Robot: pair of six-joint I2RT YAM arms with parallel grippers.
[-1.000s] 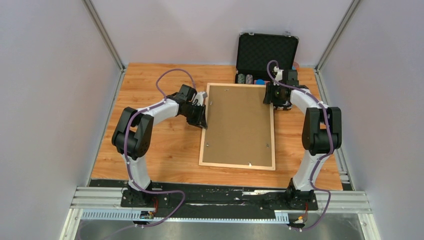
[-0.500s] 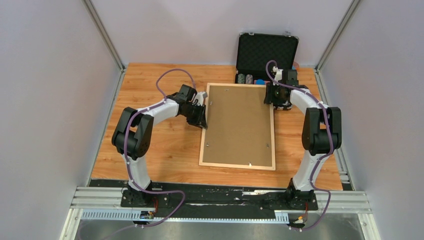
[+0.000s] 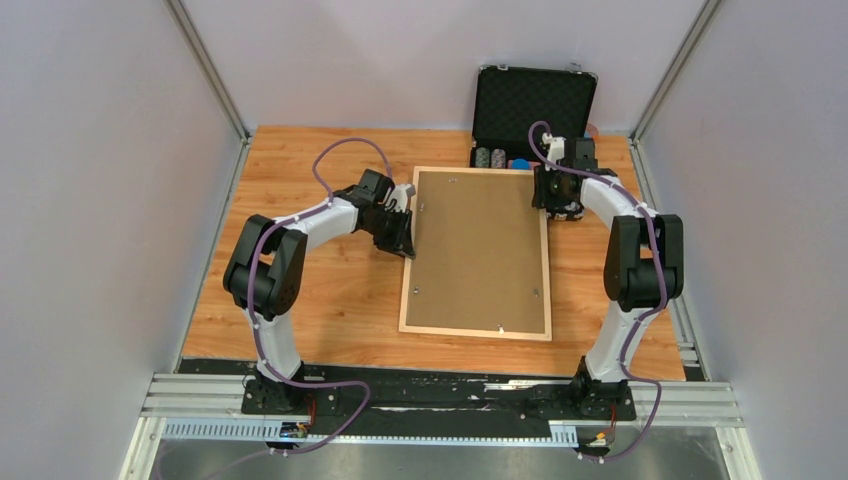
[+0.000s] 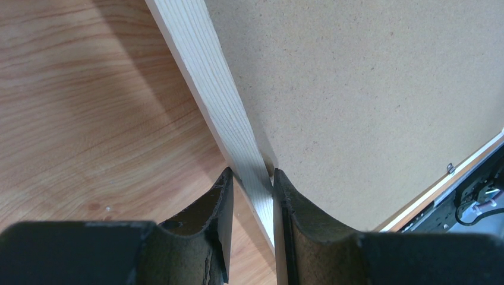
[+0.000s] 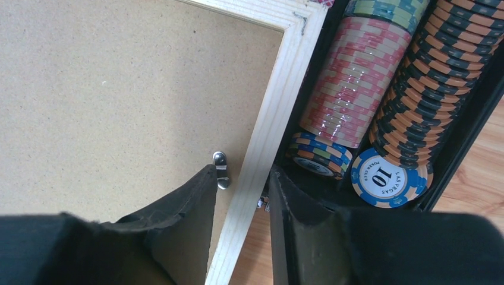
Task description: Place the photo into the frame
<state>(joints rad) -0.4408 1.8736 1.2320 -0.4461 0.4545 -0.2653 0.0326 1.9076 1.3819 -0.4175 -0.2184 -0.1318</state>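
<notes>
The frame (image 3: 475,332), thin light wood, lies face down on the table with a brown backing board (image 3: 478,250) filling it. The photo is hidden. My left gripper (image 3: 405,235) is shut on the frame's left rail (image 4: 208,77), one finger on each side of the wood and both touching it (image 4: 252,175). My right gripper (image 3: 548,200) straddles the right rail (image 5: 279,95) near the far right corner. It is open (image 5: 242,172), with a gap between its inner finger (image 5: 190,208) and the wood. A small metal clip (image 5: 220,169) sits on the board beside that finger.
An open black chip case (image 3: 535,100) stands right behind the frame's far right corner. Its stacks of poker chips (image 5: 350,89) sit close against my right gripper's outer finger. Grey walls enclose the wooden table (image 3: 320,290) on three sides.
The right gripper's jaws have narrowed around the frame's right rail. The left gripper and the frame have not moved.
</notes>
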